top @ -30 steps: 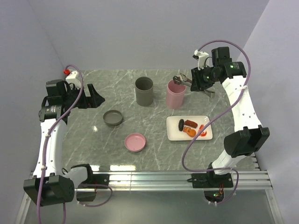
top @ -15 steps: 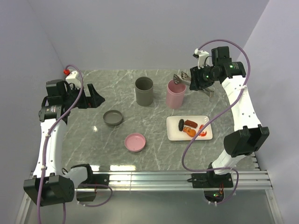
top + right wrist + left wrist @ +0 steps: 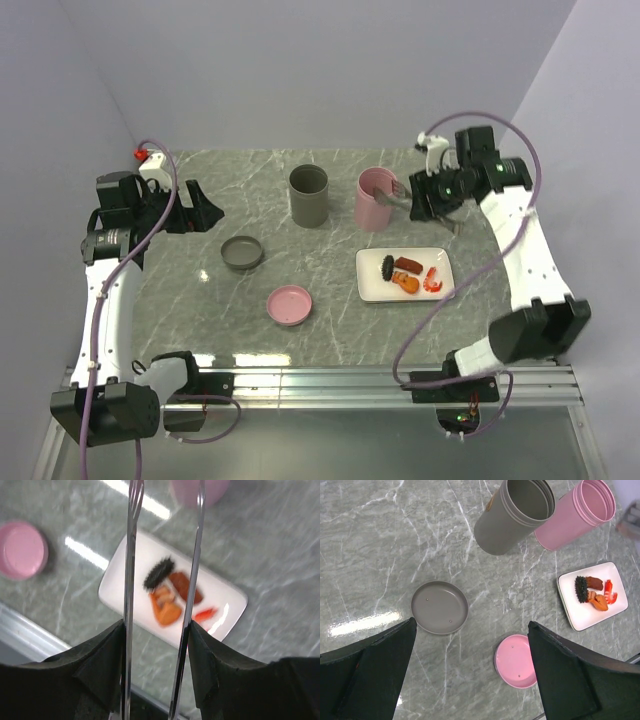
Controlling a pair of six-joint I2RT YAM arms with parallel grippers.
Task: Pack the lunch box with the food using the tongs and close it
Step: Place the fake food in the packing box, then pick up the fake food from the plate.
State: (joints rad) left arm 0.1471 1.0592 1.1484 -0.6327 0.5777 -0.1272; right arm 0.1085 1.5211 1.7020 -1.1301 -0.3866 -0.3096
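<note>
My right gripper (image 3: 424, 196) is part open, holding the tongs (image 3: 396, 189), and its fingers (image 3: 107, 650) press the two thin metal arms (image 3: 131, 580) from outside. The arms stand apart with nothing seen between them. Their tips lie by the rim of the pink cup (image 3: 376, 200). Under the tongs, the white plate (image 3: 117, 587) carries the food: a dark oval (image 3: 158, 573), a brown sausage (image 3: 182, 586), orange fried bits (image 3: 167, 610) and a red shrimp (image 3: 205, 614). My left gripper (image 3: 205, 210) hangs open at the far left, its wrist view taking in much of the table.
A grey cup (image 3: 308, 194) stands left of the pink one. A grey lid (image 3: 242, 252) and a pink lid (image 3: 289, 304) lie flat on the marble table (image 3: 200, 290). Walls close in behind and on both sides.
My right arm has drawn back from above the pink cup toward the plate, lowering the tongs' tips to the cup's rim. The tongs' arms have spread wider. The left arm has not moved.
</note>
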